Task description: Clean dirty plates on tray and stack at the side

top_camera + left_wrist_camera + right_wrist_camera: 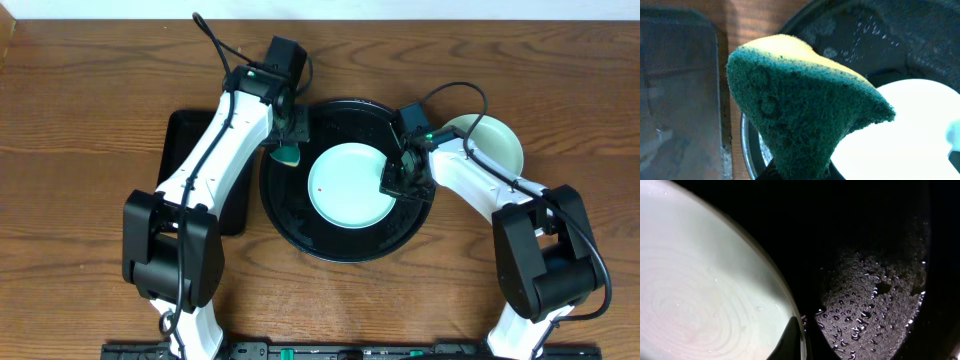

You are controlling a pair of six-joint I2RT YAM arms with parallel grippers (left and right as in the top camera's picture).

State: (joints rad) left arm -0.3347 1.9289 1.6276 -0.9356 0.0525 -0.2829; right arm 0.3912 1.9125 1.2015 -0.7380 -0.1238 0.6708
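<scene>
Sponge clamped in the left gripper, green side up, hovering over the upper-left rim of the tray. Mint plate flat on the tray at frame centre, with a small reddish speck near its left edge. Right gripper at the plate's right rim, probably pinching it. Both fingers visible in the wrist view, closed on the rim. Side plate on the counter, just right of the tray. Tray wet, beaded with droplets. Risk of the plate skating off under the sponge's push if the rim hold is loose, or tipping if pressed near its edge. Risk too of missing the speck by scrubbing only the middle.
</scene>
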